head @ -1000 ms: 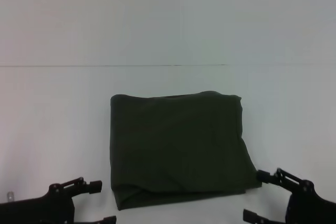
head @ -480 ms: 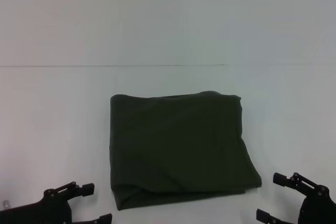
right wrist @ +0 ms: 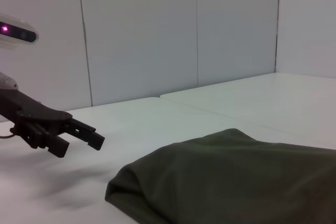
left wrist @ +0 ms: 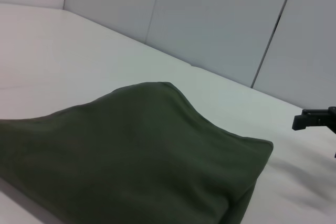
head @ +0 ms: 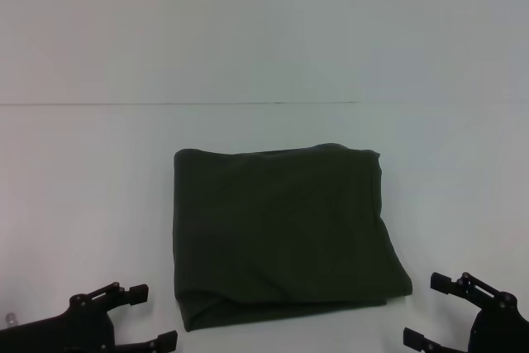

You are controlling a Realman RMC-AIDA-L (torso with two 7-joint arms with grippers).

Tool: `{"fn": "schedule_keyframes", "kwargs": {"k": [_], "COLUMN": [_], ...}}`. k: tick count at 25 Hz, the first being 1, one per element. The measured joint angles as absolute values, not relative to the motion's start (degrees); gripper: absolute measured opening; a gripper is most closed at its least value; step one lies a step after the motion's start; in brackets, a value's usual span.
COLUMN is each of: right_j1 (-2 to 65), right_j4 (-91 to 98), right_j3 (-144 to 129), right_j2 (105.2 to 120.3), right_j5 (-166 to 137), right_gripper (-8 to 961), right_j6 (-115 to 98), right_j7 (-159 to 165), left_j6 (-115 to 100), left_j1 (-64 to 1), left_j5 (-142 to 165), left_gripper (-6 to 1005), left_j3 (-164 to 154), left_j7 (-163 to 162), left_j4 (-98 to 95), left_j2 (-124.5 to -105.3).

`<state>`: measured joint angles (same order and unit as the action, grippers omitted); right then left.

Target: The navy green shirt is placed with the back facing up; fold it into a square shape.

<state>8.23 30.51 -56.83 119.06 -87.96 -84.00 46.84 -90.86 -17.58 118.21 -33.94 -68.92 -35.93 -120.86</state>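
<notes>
The navy green shirt lies folded into a rough square in the middle of the white table, plain side up. It also shows in the left wrist view and in the right wrist view. My left gripper is open and empty at the near left, just beside the shirt's near left corner. My right gripper is open and empty at the near right, a little apart from the shirt's near right corner. Neither touches the cloth.
The white table stretches far beyond the shirt, with a thin seam line across it. Pale wall panels stand behind the table in the wrist views.
My right gripper has drawn back from the shirt's near right corner and sunk lower in view. My left gripper has also dropped lower. The shirt has not moved.
</notes>
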Motion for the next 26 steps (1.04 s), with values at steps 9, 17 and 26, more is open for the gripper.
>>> {"fn": "schedule_keyframes", "kwargs": {"k": [9,17,26], "right_j1": [8.27,8.52,8.50], "right_j4": [29.52,29.42,29.45], "right_j3": [-55.07,-54.99,-55.19], "right_j2": [119.54,119.53,119.52], "right_j5": [-88.39,-88.42,-88.42], "right_gripper": [930,930,930], "right_j6": [-83.89,-84.17,-83.96], "right_j7": [44.84,44.65,44.58], "left_j6": [-90.65,-91.44,-91.45], "left_j1": [-17.58,-17.64,-17.76], "left_j5": [118.10,117.75,117.57], "left_gripper": [936,936,936], "left_j3": [-33.31,-33.13,-33.13], "left_j7": [-68.75,-68.73,-68.73], "left_j4": [-35.91,-35.60,-35.54], "left_j2": [-121.20,-121.44,-121.45]}}
